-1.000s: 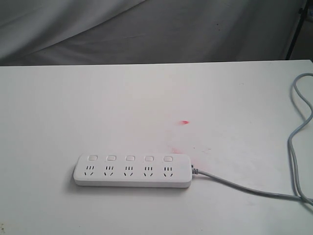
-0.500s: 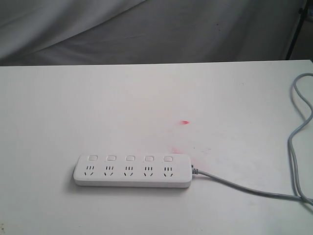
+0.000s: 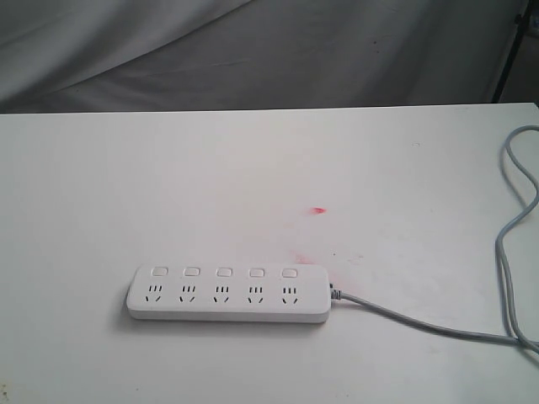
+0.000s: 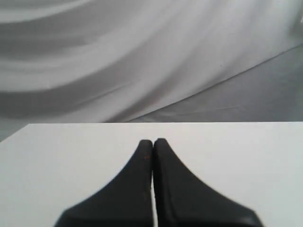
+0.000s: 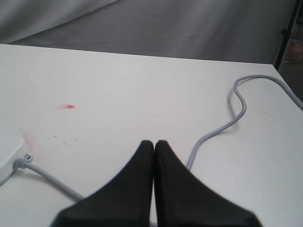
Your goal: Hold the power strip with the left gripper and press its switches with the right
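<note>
The white power strip (image 3: 229,293) lies flat on the white table (image 3: 168,185), near its front, with its row of switches (image 3: 223,272) along the far side of the sockets. Its grey cable (image 3: 421,322) runs off to the right and loops back along the table's right side. Neither arm shows in the exterior view. In the left wrist view my left gripper (image 4: 153,141) is shut and empty above bare table. In the right wrist view my right gripper (image 5: 154,142) is shut and empty over the cable (image 5: 213,132), with one end of the strip (image 5: 8,153) off to the side.
A small red mark (image 3: 317,209) and faint pink smears (image 3: 305,255) stain the table behind the strip. Grey cloth (image 3: 253,50) hangs behind the table's far edge. A black stand leg (image 3: 509,50) rises at the far right corner.
</note>
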`<action>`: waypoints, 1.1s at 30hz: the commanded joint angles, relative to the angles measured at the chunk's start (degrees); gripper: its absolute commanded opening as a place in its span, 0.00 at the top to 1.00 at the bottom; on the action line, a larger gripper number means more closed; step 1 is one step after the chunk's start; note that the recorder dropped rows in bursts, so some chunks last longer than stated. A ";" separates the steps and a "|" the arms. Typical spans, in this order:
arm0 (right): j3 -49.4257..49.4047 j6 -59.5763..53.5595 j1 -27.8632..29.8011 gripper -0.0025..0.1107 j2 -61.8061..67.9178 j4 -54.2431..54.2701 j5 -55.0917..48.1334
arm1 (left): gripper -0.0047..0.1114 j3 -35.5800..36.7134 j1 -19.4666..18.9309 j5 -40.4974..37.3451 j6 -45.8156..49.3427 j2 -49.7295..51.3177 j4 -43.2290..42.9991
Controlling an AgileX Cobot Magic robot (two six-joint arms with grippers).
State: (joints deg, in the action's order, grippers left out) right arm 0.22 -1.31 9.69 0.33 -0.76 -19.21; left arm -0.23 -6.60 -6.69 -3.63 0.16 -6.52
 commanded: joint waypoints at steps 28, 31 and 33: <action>-0.22 0.09 0.05 0.98 -0.33 0.25 0.05 | 0.95 0.23 -0.17 -9.84 -0.55 -0.16 1.29; -0.22 0.09 0.05 0.98 -0.33 0.25 0.05 | 0.95 0.23 -0.17 -9.84 -0.55 -0.16 1.29; -0.22 0.09 0.05 0.98 -0.33 0.25 0.05 | 0.95 0.23 -0.17 -9.84 -0.55 -0.16 1.29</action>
State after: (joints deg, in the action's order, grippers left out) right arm 0.22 -1.31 9.69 0.33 -0.76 -19.21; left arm -0.23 -6.60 -16.70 -3.88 0.16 -5.89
